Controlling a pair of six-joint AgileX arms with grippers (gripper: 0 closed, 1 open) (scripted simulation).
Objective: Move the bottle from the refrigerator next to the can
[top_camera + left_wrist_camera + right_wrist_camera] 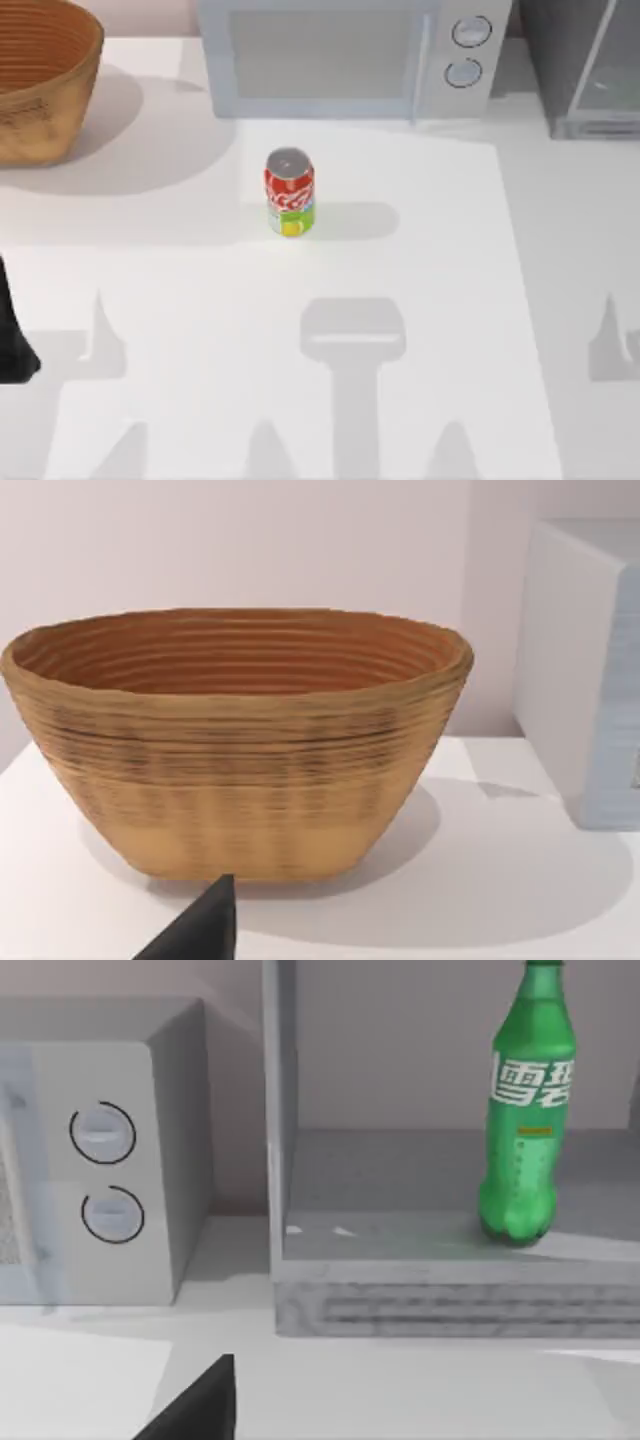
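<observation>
1. Where the top view looks down on the table [420, 400], the can [289, 193] stands upright on a bare stretch a little left of centre, just in front of the microwave [345, 55] that runs along the far edge; a woven basket [40, 80] fills the far-left corner, and the refrigerator [585, 65] sits at the far-right corner, cut off by the frame. A dark part of the left arm [14, 345] shows at the left edge — whether its claw is spread or pressed together I cannot tell
2. From the left wrist view, the basket [240, 740] stands close ahead on the table, the microwave's side [590, 670] beside it, and one dark fingertip [205, 925] of the left claw pokes in at the bottom
3. From the right wrist view, the bottle [527, 1110] stands upright on the refrigerator's [400, 1230] floor, inside the open compartment and near its front lip; the microwave's two knobs [105, 1175] sit just beside the cabinet. One dark fingertip [200, 1405] of the right claw shows, well short of the bottle — its spread cannot be told
</observation>
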